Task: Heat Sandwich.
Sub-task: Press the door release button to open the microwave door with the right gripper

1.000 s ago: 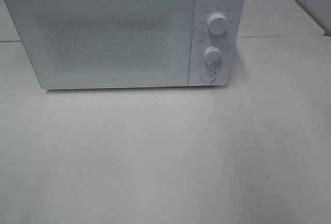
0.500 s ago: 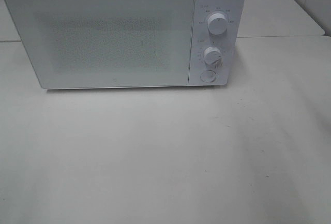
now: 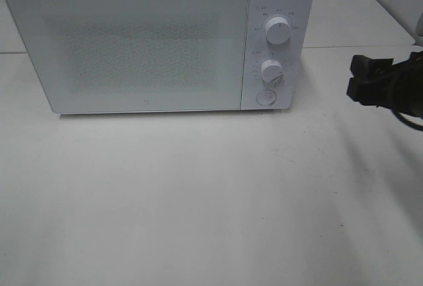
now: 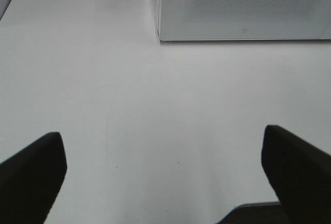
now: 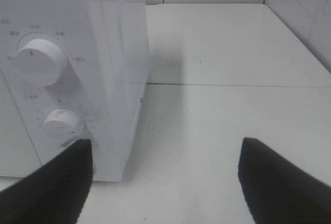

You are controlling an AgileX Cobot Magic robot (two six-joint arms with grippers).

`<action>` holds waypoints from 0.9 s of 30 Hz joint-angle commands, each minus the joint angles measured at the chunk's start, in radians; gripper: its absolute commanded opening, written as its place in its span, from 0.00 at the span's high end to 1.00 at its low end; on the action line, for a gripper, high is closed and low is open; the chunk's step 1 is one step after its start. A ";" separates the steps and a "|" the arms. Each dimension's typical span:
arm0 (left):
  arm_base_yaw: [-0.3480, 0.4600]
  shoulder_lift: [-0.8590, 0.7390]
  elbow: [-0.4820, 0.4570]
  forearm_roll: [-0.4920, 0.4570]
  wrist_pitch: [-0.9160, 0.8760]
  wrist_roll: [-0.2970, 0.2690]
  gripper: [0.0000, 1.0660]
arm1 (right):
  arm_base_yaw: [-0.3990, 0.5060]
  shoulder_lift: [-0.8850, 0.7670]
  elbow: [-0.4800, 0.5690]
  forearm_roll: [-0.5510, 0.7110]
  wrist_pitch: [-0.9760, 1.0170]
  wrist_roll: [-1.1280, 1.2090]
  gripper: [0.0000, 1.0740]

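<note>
The sandwich is out of view in every frame. A white microwave (image 3: 145, 41) stands at the back of the table with its door shut. Its panel has two knobs (image 3: 277, 30) and a round button (image 3: 266, 97). My right gripper (image 3: 355, 78) reaches in from the right edge, open and empty, level with the panel and apart from it. In the right wrist view the gripper (image 5: 165, 182) is open, with the microwave panel (image 5: 51, 79) close beside one finger. My left gripper (image 4: 163, 177) is open and empty over bare table, with the microwave's front (image 4: 243, 6) farther off.
The white table (image 3: 198, 193) stretches in front of the microwave. A table seam (image 5: 232, 85) and a tiled wall (image 5: 305, 6) lie behind and to the right of the microwave.
My right gripper has come into the exterior high view from the right edge; earlier no arm showed there. The microwave has not moved.
</note>
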 commanded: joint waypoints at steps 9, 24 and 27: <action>0.002 -0.014 0.002 -0.008 -0.012 0.001 0.09 | 0.311 0.175 -0.002 0.274 -0.237 -0.087 0.29; 0.002 -0.012 0.002 -0.008 -0.012 0.001 0.09 | 0.584 0.362 -0.099 0.520 -0.292 -0.087 0.29; 0.002 -0.012 0.002 -0.008 -0.012 0.001 0.09 | 0.596 0.366 -0.104 0.534 -0.293 -0.087 0.29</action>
